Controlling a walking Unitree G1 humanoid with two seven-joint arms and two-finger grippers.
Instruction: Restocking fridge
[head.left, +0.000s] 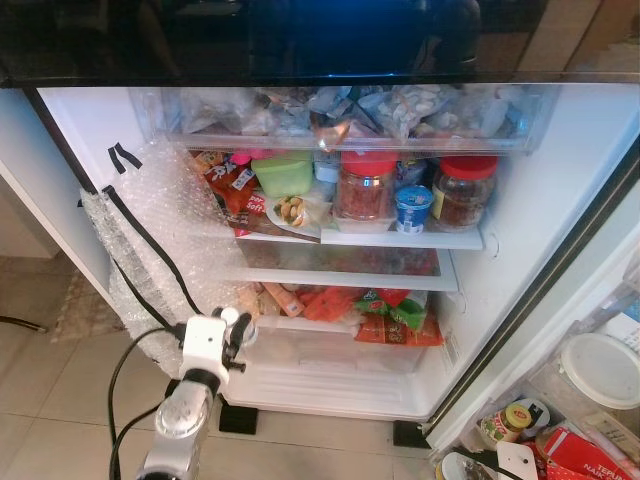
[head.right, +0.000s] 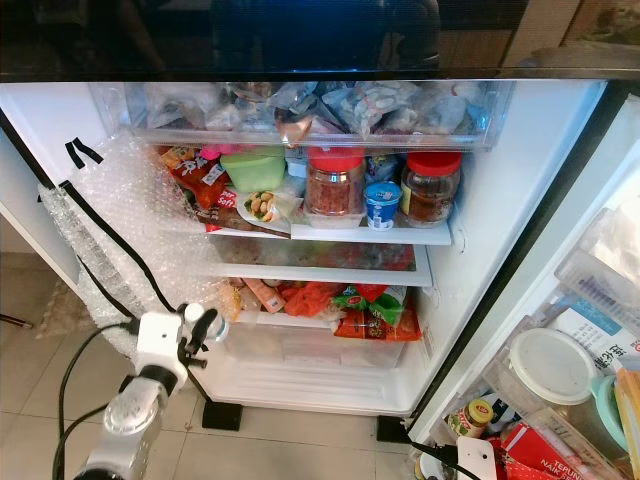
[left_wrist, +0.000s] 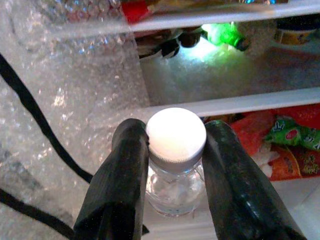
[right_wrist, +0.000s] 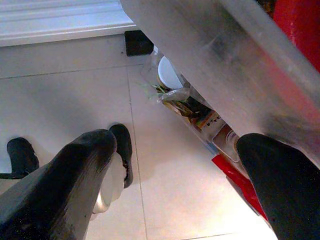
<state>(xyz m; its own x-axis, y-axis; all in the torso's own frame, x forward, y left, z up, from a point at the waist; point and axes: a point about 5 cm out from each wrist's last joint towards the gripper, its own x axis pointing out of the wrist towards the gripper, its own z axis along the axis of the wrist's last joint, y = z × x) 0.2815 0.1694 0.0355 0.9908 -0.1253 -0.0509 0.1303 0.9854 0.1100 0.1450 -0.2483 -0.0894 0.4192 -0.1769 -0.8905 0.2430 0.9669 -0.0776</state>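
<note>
Now left claw (left_wrist: 175, 165), white-capped jar (left_wrist: 176, 150) pinched between its fingers.

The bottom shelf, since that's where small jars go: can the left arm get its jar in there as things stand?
Probably yes: the left gripper holds the small jar before the open fridge, nothing between.

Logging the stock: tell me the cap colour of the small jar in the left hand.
White, on a clear small jar between the left hand's fingers; clearest in the left wrist view.

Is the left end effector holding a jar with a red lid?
No, the left end effector grips a small clear jar with a white lid.
</note>
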